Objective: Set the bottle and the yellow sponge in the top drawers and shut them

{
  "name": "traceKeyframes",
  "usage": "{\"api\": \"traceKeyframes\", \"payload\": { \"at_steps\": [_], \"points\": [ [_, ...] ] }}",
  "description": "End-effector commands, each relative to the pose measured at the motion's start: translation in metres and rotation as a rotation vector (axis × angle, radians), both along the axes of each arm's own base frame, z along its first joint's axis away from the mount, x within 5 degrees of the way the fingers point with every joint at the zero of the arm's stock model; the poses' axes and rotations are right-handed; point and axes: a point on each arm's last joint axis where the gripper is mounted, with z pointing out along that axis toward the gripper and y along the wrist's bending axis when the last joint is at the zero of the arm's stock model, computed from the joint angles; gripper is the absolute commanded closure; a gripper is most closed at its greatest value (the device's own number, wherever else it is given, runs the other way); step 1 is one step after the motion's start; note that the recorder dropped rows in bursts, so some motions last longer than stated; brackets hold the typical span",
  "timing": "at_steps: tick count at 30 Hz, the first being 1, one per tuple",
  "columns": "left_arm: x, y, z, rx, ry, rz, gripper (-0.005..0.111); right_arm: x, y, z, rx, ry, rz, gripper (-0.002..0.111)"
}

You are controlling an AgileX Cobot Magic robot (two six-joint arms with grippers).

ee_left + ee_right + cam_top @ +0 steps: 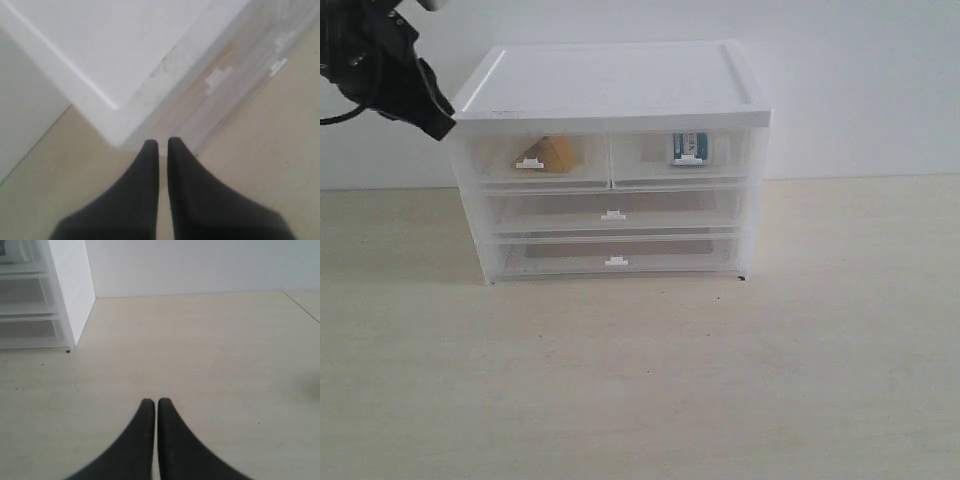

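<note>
- Just past the tips of the left gripper [159,143] is a corner of the white cabinet [610,75]. This gripper hangs up high beside that corner and does not touch it.
- Its two black fingers [142,185] are pressed together with nothing between them. I think that is because it has nothing to carry right now.
- Well away from the right gripper [152,401], off to one side, stands the same cabinet. Under this gripper is the pale surface [640,380].
- The right gripper is pinched together too, and it holds nothing.
- The yellow sponge [550,153] lies inside one of the top drawers [585,150], the one nearer the left gripper. It seems to lean a bit.
- The bottle [688,147] is inside the other top drawer, the one nearer the right gripper. Both things show through the see-through fronts.
- Both top drawers look pushed all the way in, lined up with the two wide drawers [650,210] below. So the job looks done, or very close to it.
- Both grippers are apart from the little white handles [529,163], likely so they bump nothing.
</note>
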Motion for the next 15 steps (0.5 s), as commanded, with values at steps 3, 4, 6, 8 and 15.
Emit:
{"api": "traceKeyframes", "payload": {
  "at_steps": [3, 4, 6, 8, 15],
  "points": [
    [-0.036, 0.03, 0.017, -0.072, -0.074, 0.376, 0.102, 0.0, 0.0, -0.001, -0.002, -0.008, -0.001, 0.108],
    [-0.042, 0.034, 0.018, -0.068, -0.094, 0.402, 0.102, 0.0, 0.0, -0.001, -0.002, -0.008, -0.001, 0.108],
    [-0.054, 0.041, 0.021, -0.084, -0.132, 0.465, 0.102, 0.0, 0.0, -0.001, -0.002, -0.008, -0.001, 0.108],
    [-0.065, 0.047, 0.023, -0.092, -0.174, 0.495, 0.102, 0.0, 0.0, -0.001, -0.002, -0.008, -0.001, 0.108],
    [-0.121, 0.058, 0.029, -0.206, -0.248, 0.513, 0.102, 0.0, 0.0, -0.001, -0.002, -0.008, -0.001, 0.108]
  ]
}}
